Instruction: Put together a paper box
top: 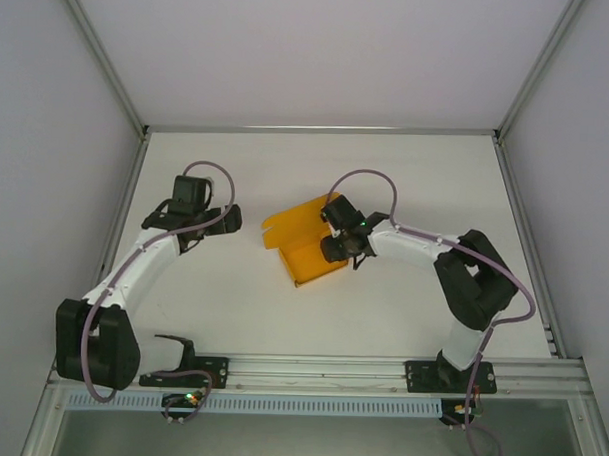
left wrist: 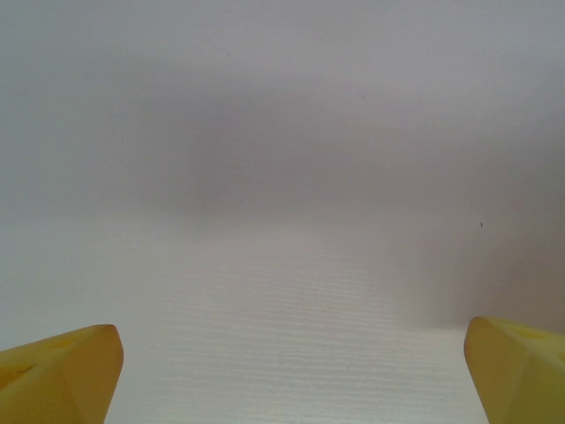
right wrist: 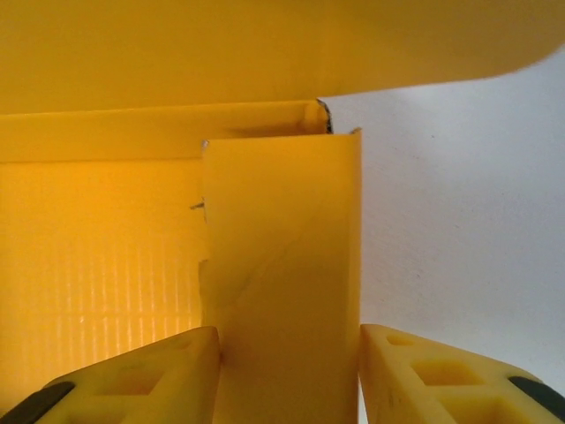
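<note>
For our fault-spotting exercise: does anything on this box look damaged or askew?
Yes. On the paper box, the upright flap carries a diagonal crease and a nicked left edge, suggesting the card bent off its fold lines.

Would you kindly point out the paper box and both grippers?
paper box [top: 305, 260], top external view, its front wall.
left gripper [left wrist: 291, 344], left wrist view, between fingertips.
right gripper [right wrist: 287, 353], right wrist view, between fingertips.

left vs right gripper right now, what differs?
The left gripper is wide open; the right gripper stands narrower, fingers flanking a paper box wall. The left gripper hangs over the table, apart from the box; the right gripper is at it. Both have yellow fingers.
</note>
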`<action>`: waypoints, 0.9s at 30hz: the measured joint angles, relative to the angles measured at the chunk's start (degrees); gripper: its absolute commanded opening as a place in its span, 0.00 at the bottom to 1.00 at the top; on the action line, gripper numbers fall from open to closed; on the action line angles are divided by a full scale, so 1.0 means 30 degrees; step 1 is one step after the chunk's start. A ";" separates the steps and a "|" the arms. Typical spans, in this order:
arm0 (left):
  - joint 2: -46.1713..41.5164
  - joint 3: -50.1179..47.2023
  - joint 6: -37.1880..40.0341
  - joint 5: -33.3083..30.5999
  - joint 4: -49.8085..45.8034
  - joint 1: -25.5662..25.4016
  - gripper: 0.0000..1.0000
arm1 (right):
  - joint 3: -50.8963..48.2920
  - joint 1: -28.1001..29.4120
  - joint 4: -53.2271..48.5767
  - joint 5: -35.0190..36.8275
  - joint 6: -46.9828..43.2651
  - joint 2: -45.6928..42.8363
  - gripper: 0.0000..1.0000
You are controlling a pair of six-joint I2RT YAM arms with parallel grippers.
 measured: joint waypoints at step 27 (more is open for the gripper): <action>0.1027 0.0109 0.0051 0.0182 0.0138 -0.0721 1.00 | 0.2040 0.0714 -0.0809 0.2885 0.0335 0.2943 0.00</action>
